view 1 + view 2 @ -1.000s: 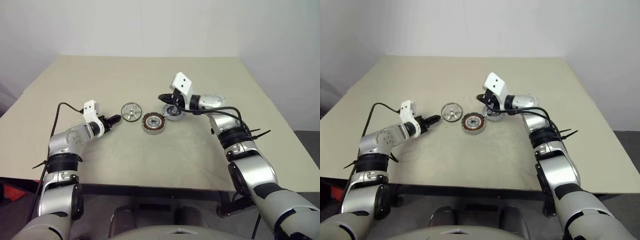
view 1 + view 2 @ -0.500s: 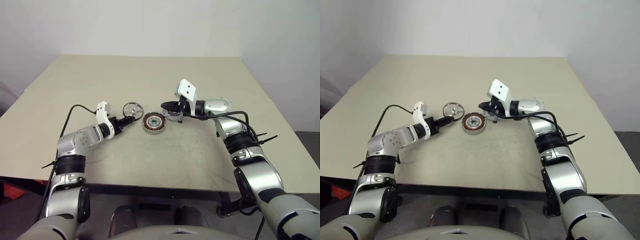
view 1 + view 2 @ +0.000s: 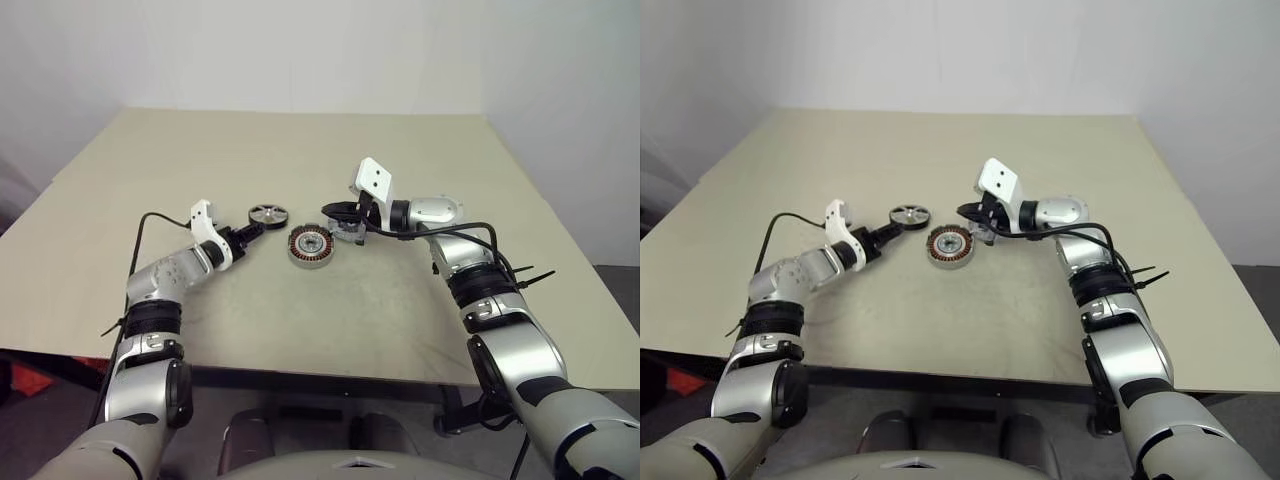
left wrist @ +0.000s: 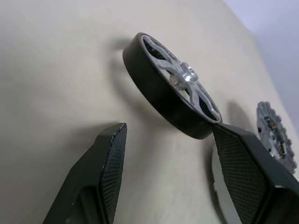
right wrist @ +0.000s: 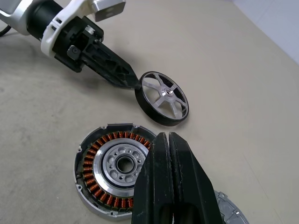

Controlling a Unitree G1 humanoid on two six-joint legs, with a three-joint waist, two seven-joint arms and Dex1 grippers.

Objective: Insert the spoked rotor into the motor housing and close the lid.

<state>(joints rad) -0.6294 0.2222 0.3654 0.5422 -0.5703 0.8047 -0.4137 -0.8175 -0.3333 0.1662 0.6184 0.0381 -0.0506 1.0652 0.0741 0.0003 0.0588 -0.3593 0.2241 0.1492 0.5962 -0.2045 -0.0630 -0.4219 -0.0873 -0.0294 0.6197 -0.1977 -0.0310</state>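
My left gripper (image 3: 256, 228) is open, and it holds nothing. Its two fingers (image 4: 110, 163) reach out on each side of the spoked rotor, the dark-rimmed wheel with spokes. One fingertip is right at the rotor's rim. I cannot tell if it touches.

My right gripper (image 3: 965, 210) is shut tight, with its fingers pressed together and nothing between them. It hangs just above the far edge of the motor housing (image 5: 114, 168), the ring with orange wire teeth.

The housing lies flat on the table (image 3: 300, 330), between my two hands. The rotor is just beside it, on my left. The shiny lid lies just beside it too, on my right, partly under my right gripper.

I think the first step is not done yet, because the rotor is not in the housing. My left hand looks ready to take the rotor. Next, I think it must close on the rotor's rim and lift it straight up.

The parts sit close together, so a push on the rotor could bump the housing. My shut right gripper is over the lid, by the edge of the housing, so it is in the way there.
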